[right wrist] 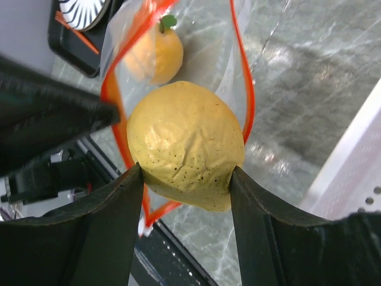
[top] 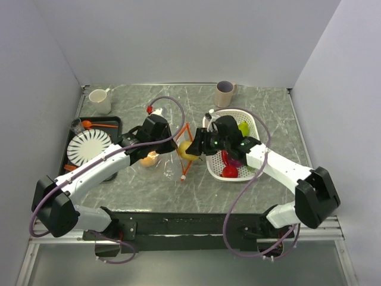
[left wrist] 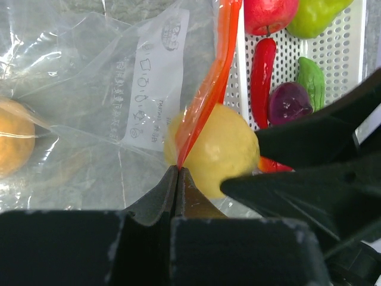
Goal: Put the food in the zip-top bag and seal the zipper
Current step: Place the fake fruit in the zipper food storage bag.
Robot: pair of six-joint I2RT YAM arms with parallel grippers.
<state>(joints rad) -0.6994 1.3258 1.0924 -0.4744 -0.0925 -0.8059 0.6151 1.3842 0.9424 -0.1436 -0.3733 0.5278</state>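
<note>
My right gripper (right wrist: 186,173) is shut on a yellow lemon-like fruit (right wrist: 184,143), one finger on each side of it. It holds the fruit at the open mouth of the clear zip-top bag (left wrist: 89,89). The orange-red zipper (right wrist: 250,101) loops around the fruit, and the white slider (right wrist: 141,226) hangs at its lower end. My left gripper (left wrist: 178,170) is shut on the zipper strip (left wrist: 214,77) and holds that edge up. An orange fruit (right wrist: 155,53) lies inside the bag. Seen from above, both grippers meet at the table's middle around the yellow fruit (top: 188,150).
The white perforated basket (top: 256,128) to the right holds a red apple (left wrist: 271,13), a green pepper (left wrist: 312,15), a red chilli (left wrist: 262,71) and a purple vegetable (left wrist: 289,102). A black tray (top: 116,122) with a striped plate and an orange spoon (top: 98,125) sits left. Two cups (top: 100,100) (top: 225,93) stand at the back.
</note>
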